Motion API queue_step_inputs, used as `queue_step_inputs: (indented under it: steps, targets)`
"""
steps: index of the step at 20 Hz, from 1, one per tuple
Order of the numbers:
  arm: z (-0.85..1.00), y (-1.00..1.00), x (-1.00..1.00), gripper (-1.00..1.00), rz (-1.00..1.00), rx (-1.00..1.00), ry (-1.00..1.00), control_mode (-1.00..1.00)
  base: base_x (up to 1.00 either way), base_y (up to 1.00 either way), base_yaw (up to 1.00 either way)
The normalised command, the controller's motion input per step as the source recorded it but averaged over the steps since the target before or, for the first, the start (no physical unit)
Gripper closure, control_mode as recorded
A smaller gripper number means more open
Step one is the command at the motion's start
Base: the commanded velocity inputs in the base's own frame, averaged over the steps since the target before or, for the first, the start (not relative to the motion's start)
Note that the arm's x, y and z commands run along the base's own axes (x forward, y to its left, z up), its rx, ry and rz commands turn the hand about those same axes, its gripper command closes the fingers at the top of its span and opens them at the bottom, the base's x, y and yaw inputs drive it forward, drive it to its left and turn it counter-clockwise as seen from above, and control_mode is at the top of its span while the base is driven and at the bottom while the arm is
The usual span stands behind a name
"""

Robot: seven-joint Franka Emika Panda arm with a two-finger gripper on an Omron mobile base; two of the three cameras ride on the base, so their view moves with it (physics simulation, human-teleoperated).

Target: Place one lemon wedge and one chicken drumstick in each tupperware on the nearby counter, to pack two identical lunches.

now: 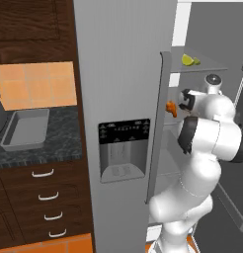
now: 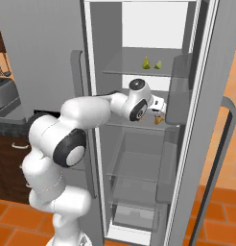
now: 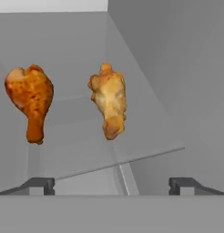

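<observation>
End effector [image 3: 111, 185] spread wide, empty, facing two drumsticks: paler drumstick [image 3: 109, 100] at frame centre, darker drumstick [image 3: 31, 98] left. Off-centre closure risks nudging one off the shelf [image 3: 145, 150].

— Was any writing legible anywhere?

— None. The dispenser panel [image 1: 123, 127] on the fridge door [image 1: 118, 74] carried a row of tiny pale marks, too small and blurred to make out.

— Any label or brand on the tray [image 1: 25, 129], the drawers [image 1: 44, 192] or the shelves [image 2: 134, 72]?

— No, all of them were plain.
</observation>
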Motion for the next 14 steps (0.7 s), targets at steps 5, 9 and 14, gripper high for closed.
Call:
queue_step_inputs:
  steps: [5, 9, 14]
  targets:
    - [-0.47, -0.28, 0.61, -1.00, 0.00, 0.00, 0.00, -1.00, 0.00, 0.00, 0.00]
    - [-0.44, -0.15, 0.62, -1.00, 0.00, 0.04, 0.00, -1.00, 0.00, 0.00, 0.00]
    - [-0.29, -0.25, 0.65, -1.00, 0.00, 0.01, 0.00, -1.00, 0.00, 0.00, 0.00]
